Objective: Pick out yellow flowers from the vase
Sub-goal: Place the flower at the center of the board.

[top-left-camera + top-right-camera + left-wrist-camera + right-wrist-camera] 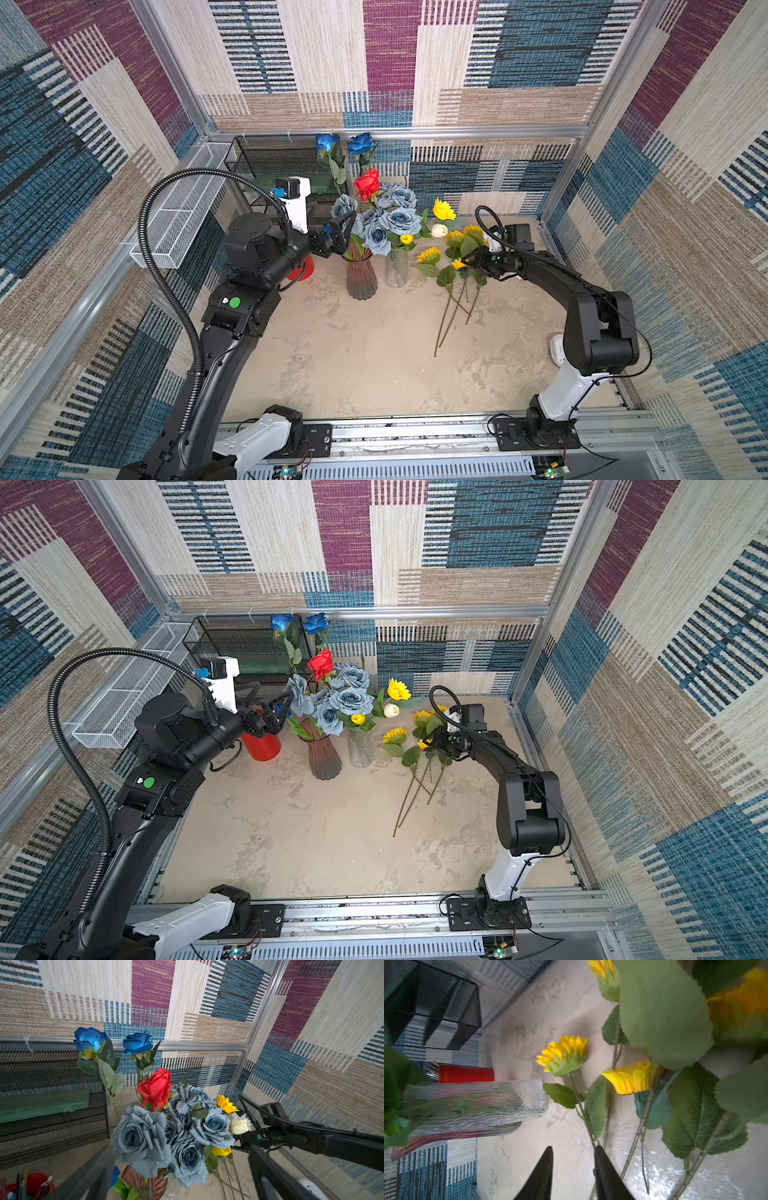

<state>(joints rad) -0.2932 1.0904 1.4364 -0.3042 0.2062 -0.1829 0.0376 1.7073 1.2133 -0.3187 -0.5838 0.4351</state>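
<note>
a: what sits on the far left?
b: a white wire mesh tray on the side wall, a black mesh rack at the back, and in front of that a red plastic cup with pens in it.
a: and the left gripper?
b: up at the height of the blooms, its fingers spread wide. nothing is clamped between them; they point at the bunch of grey-blue fabric roses.
a: the vases?
b: two, side by side on the mottled beige tabletop. the pink-brown ribbed glass vase is on the left, the clear rippled glass vase just beside it on the right. two bright blue roses and one red rose rise above the bunch.
a: where are the yellow flowers?
b: a small yellow tulip bud sits just above the clear vase's mouth, and one upright yellow sunflower stands at the bunch's right edge, near a white tulip bud. further right, several loose yellow sunflowers with long green stems lie on the tabletop, stems crossing.
a: the right gripper?
b: low over those stems, fingers partly apart, bare tabletop showing in the gap. one stem runs just beside a finger, but nothing is gripped.
</note>
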